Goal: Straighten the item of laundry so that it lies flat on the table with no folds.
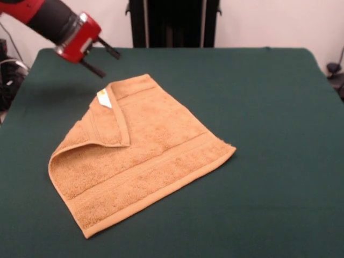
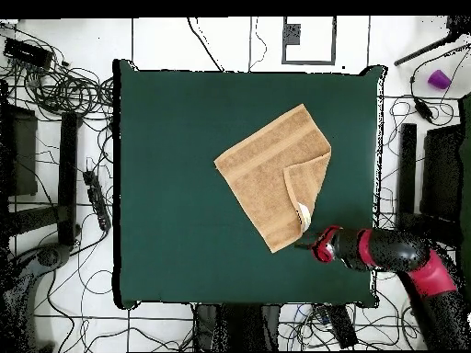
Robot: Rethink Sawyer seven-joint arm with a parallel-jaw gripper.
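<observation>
The item of laundry (image 1: 156,145) is an orange-tan towel lying on the green table (image 1: 263,97), left of centre. One corner is folded over onto it as a triangular flap (image 1: 110,121) with a white label (image 1: 104,99) near its tip. Border bands run along its near edge. My gripper (image 1: 110,65) hangs open and empty just above and left of the towel's far corner, close to the label. In the overhead view the towel (image 2: 267,170) has its flap (image 2: 311,184) on the right, and the gripper (image 2: 306,242) sits just beyond the labelled corner over the table (image 2: 175,184).
The arm (image 2: 396,253) reaches in over the table's right edge in the overhead view. Cables and dark equipment (image 2: 64,101) crowd the floor around the table. A purple cup (image 2: 439,79) stands off the table. A black stand (image 1: 172,21) rises behind the far edge.
</observation>
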